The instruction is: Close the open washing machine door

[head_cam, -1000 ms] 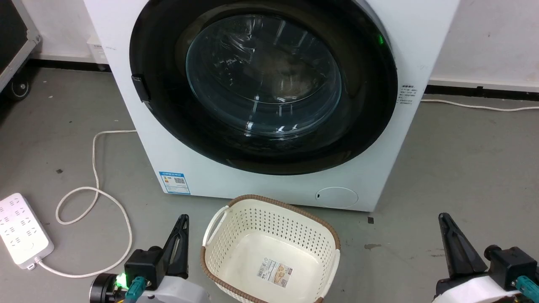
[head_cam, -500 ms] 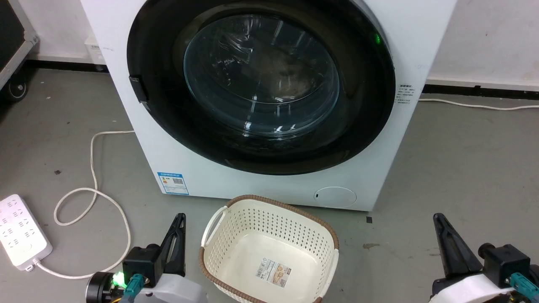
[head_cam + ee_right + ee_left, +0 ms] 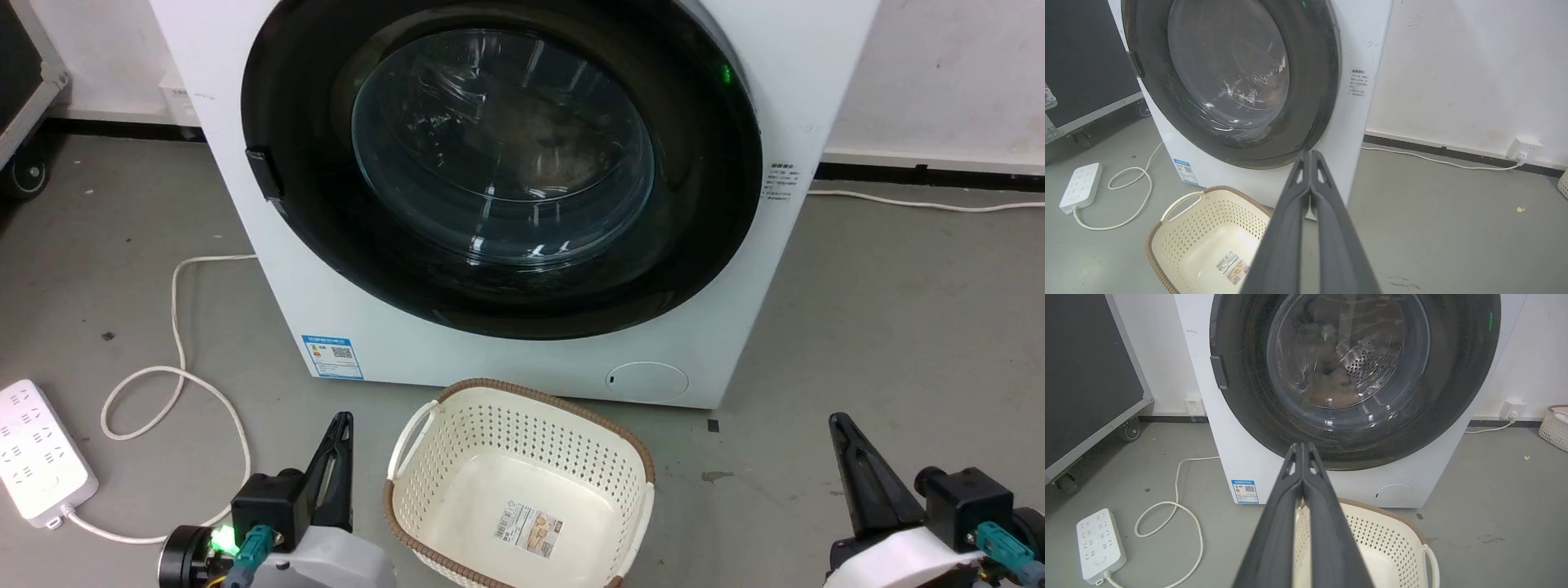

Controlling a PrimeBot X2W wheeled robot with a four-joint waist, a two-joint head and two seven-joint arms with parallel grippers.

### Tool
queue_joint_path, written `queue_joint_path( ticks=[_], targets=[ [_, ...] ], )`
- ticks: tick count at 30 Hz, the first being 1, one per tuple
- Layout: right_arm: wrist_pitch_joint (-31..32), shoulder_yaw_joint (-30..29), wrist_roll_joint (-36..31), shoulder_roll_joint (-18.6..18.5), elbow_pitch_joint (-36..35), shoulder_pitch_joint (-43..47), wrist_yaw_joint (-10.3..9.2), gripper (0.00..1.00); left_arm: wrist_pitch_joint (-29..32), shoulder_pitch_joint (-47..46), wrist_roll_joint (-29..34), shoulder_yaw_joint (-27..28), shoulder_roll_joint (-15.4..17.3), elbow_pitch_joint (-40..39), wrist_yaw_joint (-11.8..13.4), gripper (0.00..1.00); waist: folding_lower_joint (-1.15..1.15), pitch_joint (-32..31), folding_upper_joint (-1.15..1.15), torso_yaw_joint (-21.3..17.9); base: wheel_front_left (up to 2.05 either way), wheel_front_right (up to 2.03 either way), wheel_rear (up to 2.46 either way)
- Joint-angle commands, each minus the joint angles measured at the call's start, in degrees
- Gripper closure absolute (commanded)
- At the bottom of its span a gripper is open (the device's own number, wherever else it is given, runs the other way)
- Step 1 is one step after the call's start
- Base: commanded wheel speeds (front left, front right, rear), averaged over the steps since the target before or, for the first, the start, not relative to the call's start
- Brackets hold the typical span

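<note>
The white washing machine [image 3: 522,363] [image 3: 1237,457] [image 3: 1349,122] stands against the wall ahead. Its round black washing machine door [image 3: 702,245] [image 3: 1453,396] [image 3: 1314,81], with a bulging glass window, lies flat against the washer's front. Through the glass I see the steel drum and something brownish inside. My left gripper [image 3: 343,418] [image 3: 1301,446] is low at the left, shut and holding nothing, well short of the washer. At the lower right my right gripper [image 3: 838,419] [image 3: 1310,153] is shut too, with nothing in it.
A cream perforated basket [image 3: 424,425] [image 3: 1412,535] [image 3: 1167,216] stands on the grey floor just before the washer, between my grippers. A white power strip [image 3: 37,457] and its looped cable [image 3: 175,327] lie at the left. A wheeled black case [image 3: 1086,396] stands far left.
The whole head view has shifted slightly left, so the camera moved. Both grippers sit a little further left in the picture. The door looks unchanged.
</note>
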Motion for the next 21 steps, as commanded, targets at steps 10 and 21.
queue_joint_path(
  ticks=[10, 21],
  targets=[
    [1.4, 0.8, -0.5, 0.3, -0.8, -0.9, -0.02, 1.00, 1.5, 0.0, 0.9, 0.8, 0.0, -1.1, 0.3, 1.00, 0.00, 0.0, 0.00, -0.2, 0.00, 0.00, 0.00],
    [2.9, 1.6, -0.9, 0.3, -1.3, -1.2, -0.03, 1.00, 3.0, -0.1, 1.6, 1.5, 0.0, -1.9, 0.4, 1.00, 0.00, 0.0, 0.00, -0.5, 0.00, 0.00, 0.00]
  ],
)
